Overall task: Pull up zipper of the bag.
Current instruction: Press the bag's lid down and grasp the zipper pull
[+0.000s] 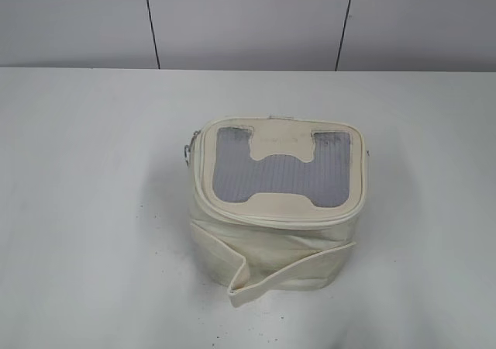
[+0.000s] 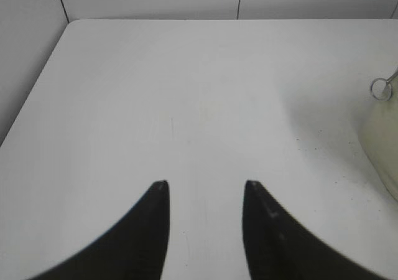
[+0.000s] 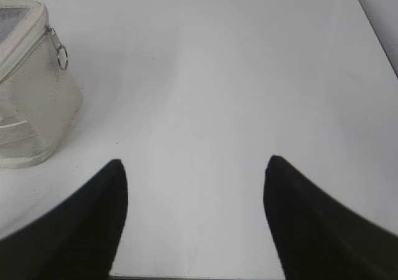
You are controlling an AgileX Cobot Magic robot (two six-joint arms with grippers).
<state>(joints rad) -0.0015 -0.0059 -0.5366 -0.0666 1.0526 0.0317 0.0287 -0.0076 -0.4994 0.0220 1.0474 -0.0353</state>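
Cream bag (image 1: 275, 209), one, two ring pulls (image 3: 62, 57); left gripper (image 2: 206, 183) and right gripper (image 3: 194, 162) both apart.

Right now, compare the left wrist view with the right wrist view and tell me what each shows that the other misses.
Left wrist only: the left gripper, open over the bare table, and one ring pull at the right edge.

Right wrist only: the right gripper, open wider, the bag's mesh top corner, and another ring pull hanging from the zipper.

Both: part of the cream bag, the white table, nothing gripped.
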